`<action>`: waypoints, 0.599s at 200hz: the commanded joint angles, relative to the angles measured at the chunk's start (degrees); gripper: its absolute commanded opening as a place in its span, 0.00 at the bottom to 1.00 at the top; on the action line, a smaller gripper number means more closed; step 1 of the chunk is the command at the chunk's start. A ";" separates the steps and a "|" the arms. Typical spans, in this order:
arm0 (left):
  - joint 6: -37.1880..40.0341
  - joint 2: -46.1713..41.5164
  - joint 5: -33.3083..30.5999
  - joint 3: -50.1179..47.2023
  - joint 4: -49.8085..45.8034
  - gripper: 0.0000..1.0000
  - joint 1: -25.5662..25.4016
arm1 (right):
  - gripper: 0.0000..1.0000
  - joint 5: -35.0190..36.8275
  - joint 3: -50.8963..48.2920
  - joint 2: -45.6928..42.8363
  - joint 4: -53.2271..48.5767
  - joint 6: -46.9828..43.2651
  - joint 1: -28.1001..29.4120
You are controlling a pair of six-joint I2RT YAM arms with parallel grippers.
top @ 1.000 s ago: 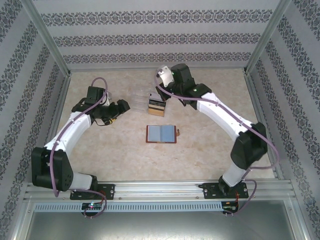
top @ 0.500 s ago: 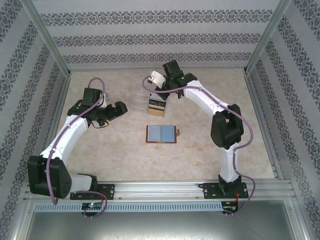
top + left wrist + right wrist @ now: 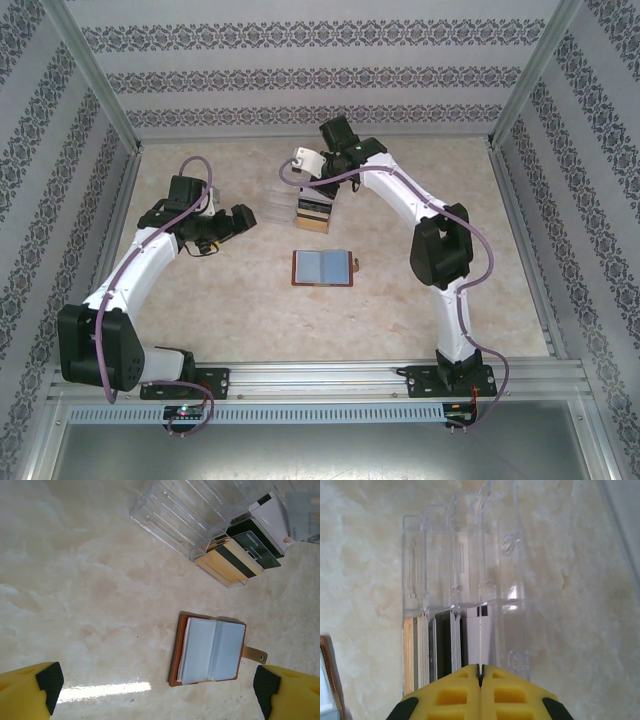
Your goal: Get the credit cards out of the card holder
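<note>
Credit cards [image 3: 240, 555]: three groups, tan, dark green and white, are stood on edge in the slots at one end of the card holder [image 3: 175, 510], a clear tiered rack. The rack's other slots are seen empty. No card is found outside it.

Right gripper [image 3: 480, 672]: lowered and turned above the card holder during the last second, with the elbow folded inward. The fingers are pressed together, their tips just above the slot with the white card. Whether a card edge is nipped between them cannot be told.

Left gripper [image 3: 156, 682]: held well to the left of the card holder and above the table [image 3: 75, 580], scarcely shifted. The last of its spreading has been finished and the fingers are spread wide, with nothing between them.

Wallet [image 3: 323, 267]: laid open on the near side of the card holder, close by and not touching. Its pale sleeves appear empty and its strap is turned out to the right. It is unmoved.

Assessment: extraction is judged barely begun. The first pull is likely set for the white card, and the light rack may slide or tip when it is tugged.
</note>
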 commanded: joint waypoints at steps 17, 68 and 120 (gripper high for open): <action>1.71 1.35 1.62 -0.34 -1.38 0.99 0.80 | 0.00 2.84 2.59 2.98 -3.44 -3.08 0.16; 1.69 1.73 1.77 -0.47 -1.27 0.99 0.82 | 0.02 5.37 3.07 3.92 -2.81 -3.60 0.38; 1.80 1.86 2.02 -0.58 -1.26 0.99 0.82 | 0.23 6.46 4.44 5.03 -3.25 -2.19 1.21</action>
